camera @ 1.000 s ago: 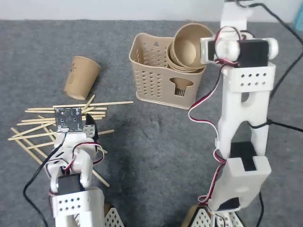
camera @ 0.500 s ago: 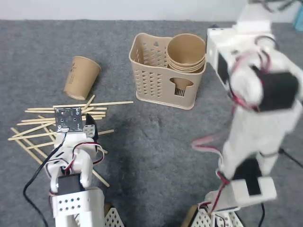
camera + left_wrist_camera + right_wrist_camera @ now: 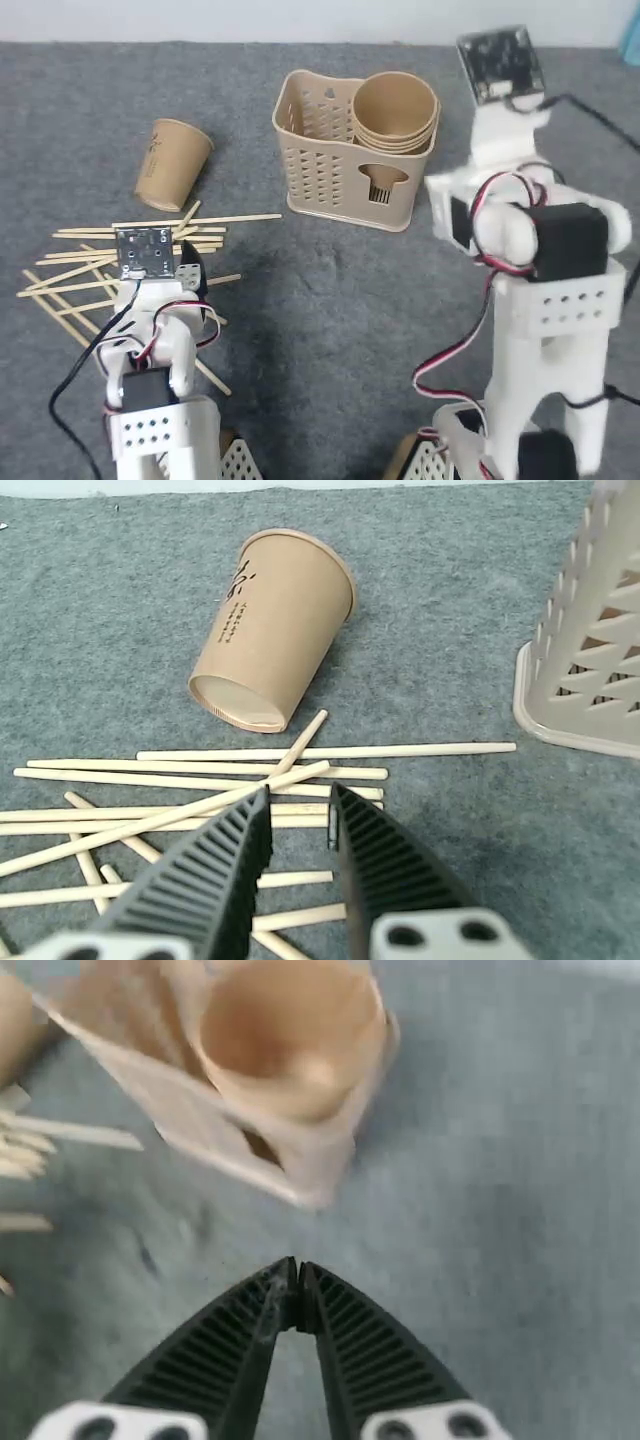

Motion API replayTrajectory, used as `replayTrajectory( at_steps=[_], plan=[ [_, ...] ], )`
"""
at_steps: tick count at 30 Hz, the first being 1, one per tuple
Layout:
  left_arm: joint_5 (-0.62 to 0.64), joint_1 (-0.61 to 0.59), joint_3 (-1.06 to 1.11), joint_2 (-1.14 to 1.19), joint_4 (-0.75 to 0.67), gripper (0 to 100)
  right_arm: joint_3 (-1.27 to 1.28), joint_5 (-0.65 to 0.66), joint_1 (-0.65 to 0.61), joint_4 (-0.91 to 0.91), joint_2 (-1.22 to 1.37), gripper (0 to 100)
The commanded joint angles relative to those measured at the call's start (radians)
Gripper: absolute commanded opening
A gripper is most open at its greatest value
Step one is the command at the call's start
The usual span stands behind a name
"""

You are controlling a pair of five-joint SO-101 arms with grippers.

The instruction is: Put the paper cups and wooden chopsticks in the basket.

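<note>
**Position of items.** The basket stands near the far edge of the desk, about centre. A stack of paper cups is nested in its right-hand compartment. One loose cup lies on its side toward the far left corner. The chopsticks lie crossed and overlapping by the left edge.

**Tools.** The left tool hangs low over the pile, jaws narrowly apart and holding nothing. The right tool is closed tip to tip and empty, above bare desk near the basket.

**Risks, as judged.**
- Overlapping sticks may come up several at once, or one pinched off-centre may pivot and drop.
- The loose cup could roll if nudged.
- The right arm, close by, could knock the basket.
</note>
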Motion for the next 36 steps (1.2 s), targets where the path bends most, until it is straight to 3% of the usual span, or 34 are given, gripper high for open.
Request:
replayTrajectory(
  at_steps=[1, 8, 12, 17, 21, 26, 36],
  plan=[
    [-0.008, -0.005, -0.012, -0.012, -0.025, 9, 0.242, 0.058, 0.107, -0.091, -0.094, 0.9],
    [-0.003, -0.015, -0.084, -0.005, 0.068, 9, 0.812, 0.152, 0.185, -0.361, -0.243, 0.9],
    [0.002, -0.097, -0.134, -0.003, 0.075, 9, 1.069, 0.193, 0.185, -0.529, -0.348, 0.9],
    [0.002, -0.118, -0.242, -0.002, 0.178, 9, 1.297, 0.192, 0.182, -0.687, -0.472, 0.8],
    [0.002, -0.118, -0.367, -0.002, 0.256, 9, 1.481, 0.097, 0.176, -0.825, -0.550, 0.8],
    [0.002, -0.118, -0.513, 0.092, 0.287, 9, 1.574, 0.107, 0.160, -0.889, -0.634, 0.8],
    [-0.005, -0.120, -0.897, 0.677, 0.310, 9, 1.593, 0.114, 0.160, -0.898, -0.650, 0.8]
  ],
)
